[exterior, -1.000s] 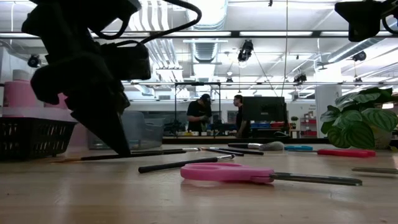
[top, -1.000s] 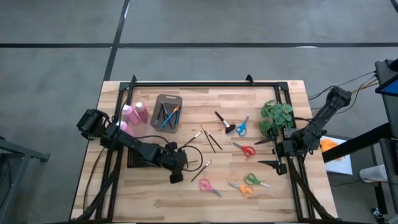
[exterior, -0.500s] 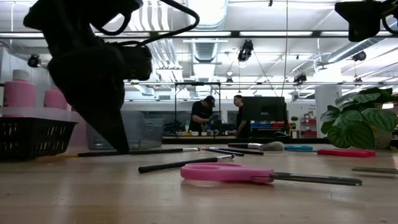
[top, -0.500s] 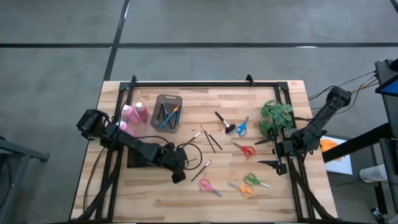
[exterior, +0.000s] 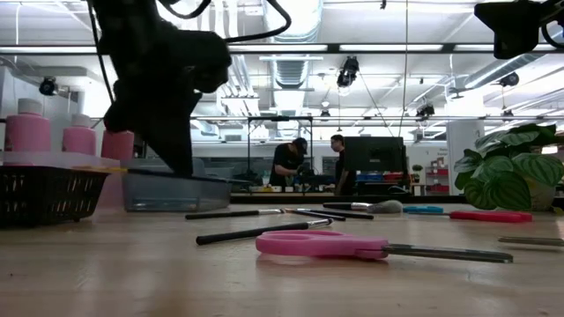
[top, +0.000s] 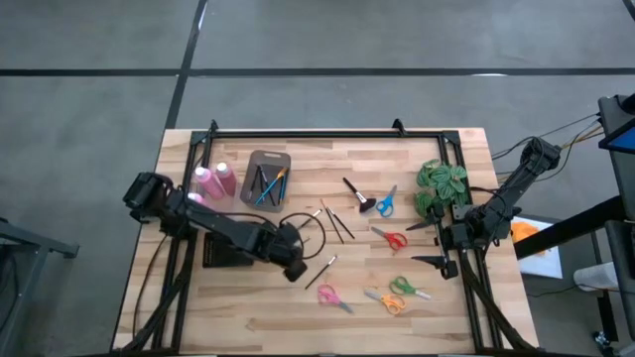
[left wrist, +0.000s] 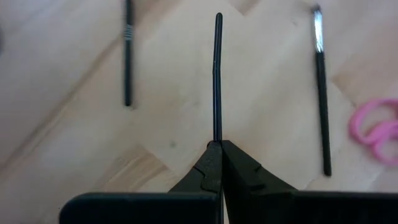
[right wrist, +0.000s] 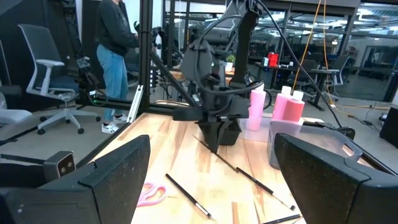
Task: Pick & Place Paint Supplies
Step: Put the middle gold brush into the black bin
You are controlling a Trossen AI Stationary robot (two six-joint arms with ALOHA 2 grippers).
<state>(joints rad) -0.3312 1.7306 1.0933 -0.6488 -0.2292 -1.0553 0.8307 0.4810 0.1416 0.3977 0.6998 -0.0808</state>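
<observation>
From above, the left gripper (top: 295,270) sits over the wooden surface (top: 248,307), just below and right of the grey tray (top: 266,179), which holds several brushes; its fingers are pressed together on a thin black paintbrush (top: 303,260). Left of the tray stand the pink bottles (top: 216,178), and right of it lie loose paintbrushes (top: 335,222), a stubby black brush (top: 355,194) and several pairs of scissors (top: 386,200), with the green plant (top: 442,184) farther right still. The right gripper (top: 429,243) waits right of all these, below the plant, its fingers spread wide and empty. At surface level, the left gripper (exterior: 181,163) hangs in front of the grey tray (exterior: 176,189), with the pink bottles (exterior: 29,132) behind a black basket (exterior: 48,194) to the tray's left, and a black-handled brush (exterior: 260,232) and pink scissors (exterior: 352,245) lying nearer the camera. The left wrist camera shows the fingers (left wrist: 245,177) clamped on the thin black paintbrush (left wrist: 217,81), which points straight ahead above the wood, with another brush (left wrist: 321,93) on one side and one (left wrist: 128,56) on the other. The right wrist camera shows its own fingers (right wrist: 118,168) wide apart, and beyond them the left gripper (right wrist: 214,140) with pink bottles (right wrist: 287,106) and the tray (right wrist: 311,143) beside it.
</observation>
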